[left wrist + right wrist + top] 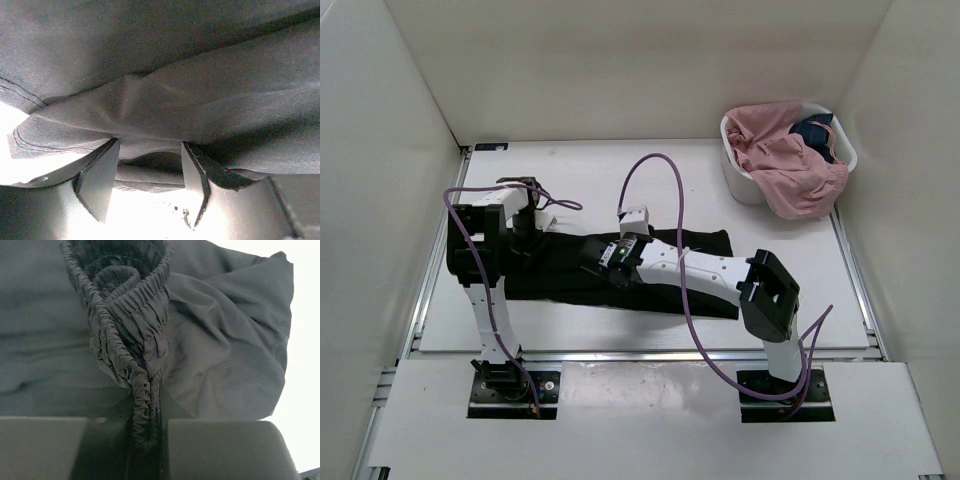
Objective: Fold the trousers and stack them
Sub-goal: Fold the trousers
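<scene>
Black trousers [565,275] lie stretched across the middle of the table. My left gripper [527,232] is at their left end. In the left wrist view the jaws [149,150] stand apart, with layered edges of the grey-black cloth [200,90] between the fingertips, just above the white table. My right gripper [616,256] is over the middle of the trousers. In the right wrist view it [150,422] is shut on the bunched elastic waistband [130,315], which rises as a gathered ridge from between the fingers. Loose trouser cloth [225,340] spreads out behind it.
A white basket [745,182] stands at the back right, holding pink garments [790,160] that spill over its rim and a dark blue one [815,130]. White walls close in the table on the left, back and right. Purple cables loop over both arms.
</scene>
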`<state>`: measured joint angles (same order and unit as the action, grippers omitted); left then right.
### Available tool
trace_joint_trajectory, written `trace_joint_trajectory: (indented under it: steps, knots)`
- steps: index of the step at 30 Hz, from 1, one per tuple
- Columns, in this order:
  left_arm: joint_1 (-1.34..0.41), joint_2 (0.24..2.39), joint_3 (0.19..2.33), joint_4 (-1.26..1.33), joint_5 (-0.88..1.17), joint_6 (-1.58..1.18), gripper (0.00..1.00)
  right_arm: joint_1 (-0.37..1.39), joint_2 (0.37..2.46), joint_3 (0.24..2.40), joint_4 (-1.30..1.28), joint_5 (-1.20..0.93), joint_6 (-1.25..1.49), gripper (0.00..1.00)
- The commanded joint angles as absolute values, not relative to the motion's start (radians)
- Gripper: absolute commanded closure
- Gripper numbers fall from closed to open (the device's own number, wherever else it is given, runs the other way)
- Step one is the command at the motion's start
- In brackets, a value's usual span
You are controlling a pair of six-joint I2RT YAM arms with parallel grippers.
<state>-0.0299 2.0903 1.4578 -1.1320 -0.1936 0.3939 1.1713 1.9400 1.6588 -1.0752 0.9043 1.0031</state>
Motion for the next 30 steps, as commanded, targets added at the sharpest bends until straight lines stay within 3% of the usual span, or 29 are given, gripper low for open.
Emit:
trace_joint_trajectory:
  steps: [1, 5, 6, 8, 10, 16, 20, 23, 27, 30]
  knots:
    - [-0.037, 2.134, 1.472, -1.023, -0.132, 0.359, 0.35, 1.183, 1.927, 1.697, -1.131, 0.902, 1.005, 1.0]
    - [-0.037, 2.163, 1.496, -1.032, -0.141, 0.35, 0.35, 1.183, 1.96, 1.684, -1.012, 0.798, 0.936, 1.0]
    - [-0.037, 2.163, 1.496, -1.032, -0.15, 0.35, 0.35, 1.183, 1.989, 1.698, -1.012, 0.798, 0.918, 0.9]
    - [-0.037, 2.163, 1.496, -1.032, -0.15, 0.35, 0.35, 1.173, 2.009, 1.72, -1.012, 0.775, 0.876, 0.8]
    - [-0.037, 2.152, 1.485, -1.032, -0.16, 0.35, 0.35, 1.164, 2.01, 1.72, -0.928, 0.717, 0.823, 0.61]
    - [-0.026, 2.132, 1.476, -1.032, -0.16, 0.35, 0.34, 1.173, 1.977, 1.738, -0.724, 0.476, 0.502, 0.35]
    - [-0.006, 2.111, 1.476, -1.032, -0.169, 0.359, 0.34, 1.173, 1.843, 1.703, -0.695, 0.422, 0.391, 0.23]
    - [0.003, 2.085, 1.503, -1.045, -0.169, 0.377, 0.33, 1.173, 1.719, 1.648, -0.664, 0.431, 0.354, 0.15]
    - [0.003, 2.049, 1.589, -1.084, -0.169, 0.4, 0.32, 1.083, 1.596, 1.55, -0.673, 0.44, 0.446, 0.15]
    - [0.003, 2.027, 1.696, -1.133, -0.158, 0.425, 0.32, 0.865, 1.513, 1.378, -0.715, 0.402, 0.562, 0.12]
